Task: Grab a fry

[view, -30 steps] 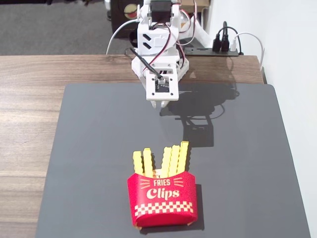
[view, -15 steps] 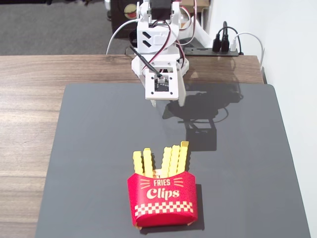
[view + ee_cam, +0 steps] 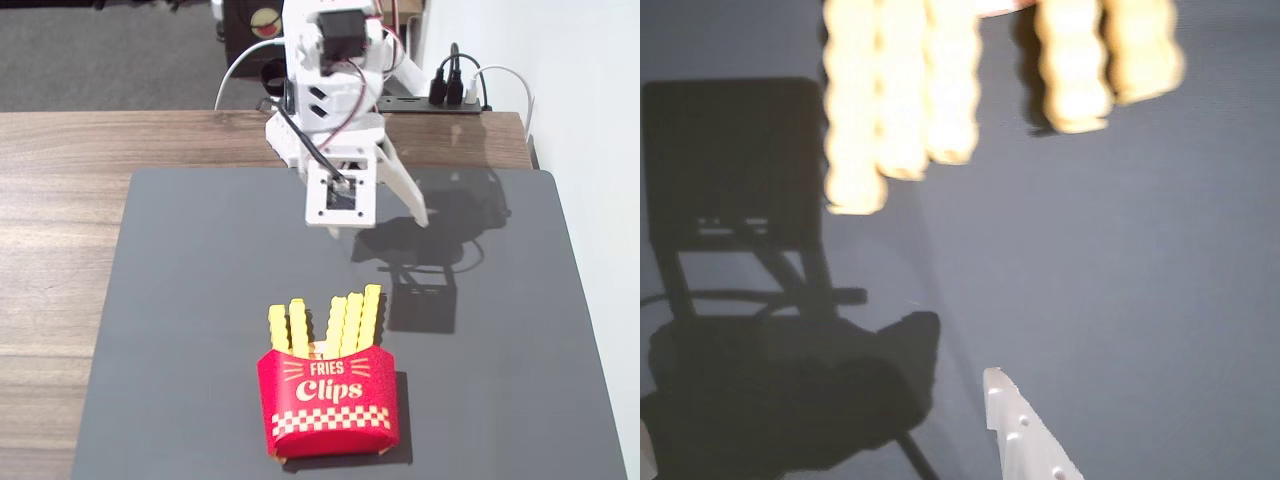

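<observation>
Five yellow crinkle-cut fries (image 3: 335,322) stand side by side out of the top of a red "Fries Clips" carton (image 3: 328,402), which lies on the dark grey mat (image 3: 190,300) near its front. In the wrist view the fries (image 3: 902,90) show blurred along the top edge, three at the left and two at the right (image 3: 1072,65). My gripper (image 3: 380,225) hovers above the mat beyond the fry tips, apart from them. Its jaws stand wide open and empty. One white finger (image 3: 1025,430) shows at the bottom of the wrist view.
The mat lies on a wooden table (image 3: 60,200). A black power strip with plugs and cables (image 3: 440,98) sits at the table's back edge behind the arm. The arm casts a dark shadow (image 3: 430,250) on the mat to the right. A white wall borders the right side.
</observation>
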{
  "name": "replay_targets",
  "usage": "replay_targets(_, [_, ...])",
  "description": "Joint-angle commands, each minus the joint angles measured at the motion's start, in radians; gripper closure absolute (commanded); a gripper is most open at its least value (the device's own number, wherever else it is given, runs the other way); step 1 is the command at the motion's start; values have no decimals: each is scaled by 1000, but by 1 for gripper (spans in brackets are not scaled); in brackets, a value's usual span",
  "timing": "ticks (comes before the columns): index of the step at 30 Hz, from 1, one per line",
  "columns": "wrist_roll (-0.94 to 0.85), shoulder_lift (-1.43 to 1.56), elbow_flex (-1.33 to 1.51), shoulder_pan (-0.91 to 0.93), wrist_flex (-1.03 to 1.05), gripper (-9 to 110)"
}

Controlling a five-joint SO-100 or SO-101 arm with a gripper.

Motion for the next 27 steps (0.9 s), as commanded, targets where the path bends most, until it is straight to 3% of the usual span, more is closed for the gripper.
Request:
replay_targets(1, [40,-80,-72,-34,-49,61])
replay_targets(12, [25,-403,-235,-35,-160,62])
replay_targets(27, [23,-581,-321,-31,-259,70])
